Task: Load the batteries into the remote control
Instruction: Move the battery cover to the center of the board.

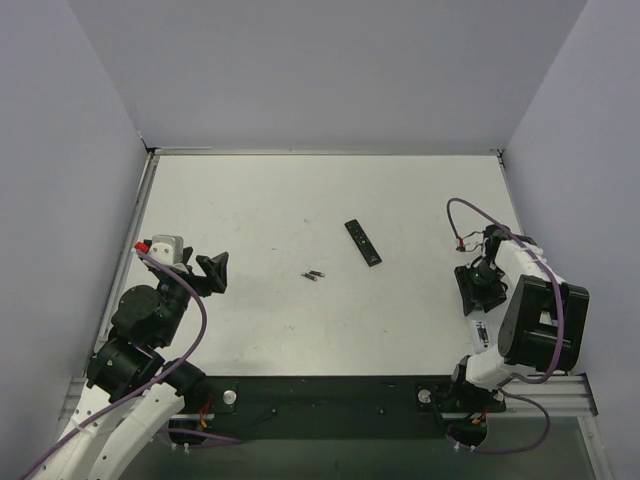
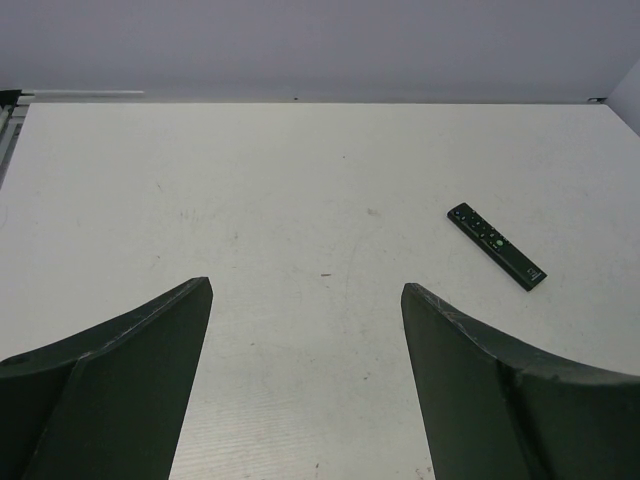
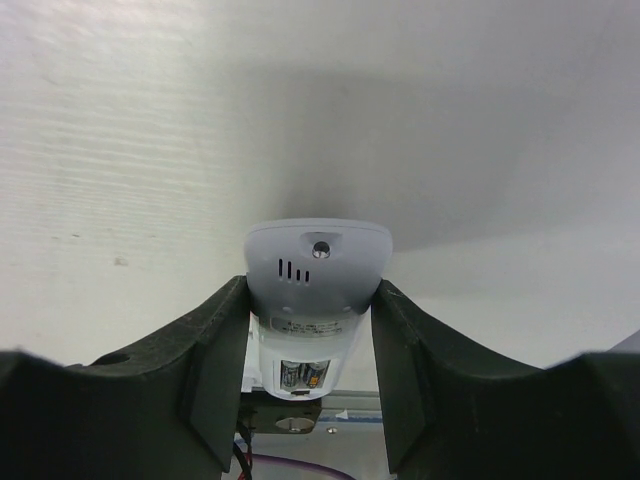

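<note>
Near the right edge of the desk (image 1: pixel 250 200), the right end effector (image 3: pixel 310 290) was clamped on the remote (image 3: pixel 318 250), its fingers pressing the two long sides close to the rounded end. The left end effector (image 2: pixel 307 288) hung open and empty over the left of the desk. Two batteries (image 1: pixel 314 275) lay loose near the desk's middle, close together. The black remote (image 1: pixel 363 242) lay just beyond them, well apart from both arms.

I judged the remote light, stiff and smooth-shelled. It seemed likely to slip or twist if squeezed only at its curved end, so a hold across the flat sides near mid-length would serve better. The batteries I judged light, hard and prone to roll, best pinched across the barrel.

From above, the arm covered only the remote's held end. In the right wrist view its far half showed between the fingers. A recess there seemed to hold printed cylinders, but I could not tell whether these were cells, or whether a cover was fitted.
</note>
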